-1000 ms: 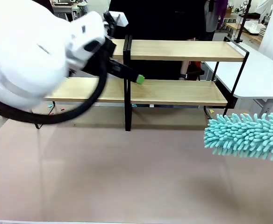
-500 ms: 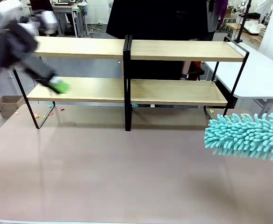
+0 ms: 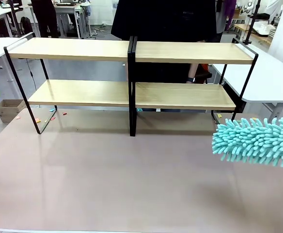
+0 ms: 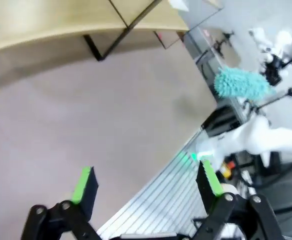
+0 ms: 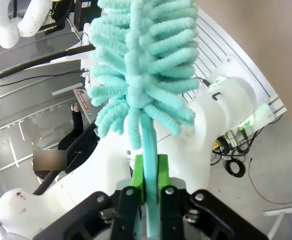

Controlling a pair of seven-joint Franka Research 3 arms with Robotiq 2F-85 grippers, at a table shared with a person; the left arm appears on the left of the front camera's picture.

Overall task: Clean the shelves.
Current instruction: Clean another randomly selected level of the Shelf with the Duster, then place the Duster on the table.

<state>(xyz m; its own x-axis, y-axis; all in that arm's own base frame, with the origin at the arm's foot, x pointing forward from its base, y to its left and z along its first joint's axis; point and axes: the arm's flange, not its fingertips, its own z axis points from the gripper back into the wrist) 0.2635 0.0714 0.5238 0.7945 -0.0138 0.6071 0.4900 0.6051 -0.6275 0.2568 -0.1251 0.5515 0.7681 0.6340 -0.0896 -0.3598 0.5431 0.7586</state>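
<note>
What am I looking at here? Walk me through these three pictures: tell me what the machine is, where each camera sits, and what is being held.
This is a robot with two white arms at a pinkish-brown table. The front view looks across that table at the shelves, a two-tier wooden rack on a black frame, with a person in dark clothes standing behind it. The other two pictures come from cameras on the wrists, looking along each arm's fingers. In the left wrist view, the left end effector hangs open over the table with nothing between its green pads. In the right wrist view, the right end effector clamps the handle of a turquoise fluffy duster; its head shows at the right edge of the front view.
</note>
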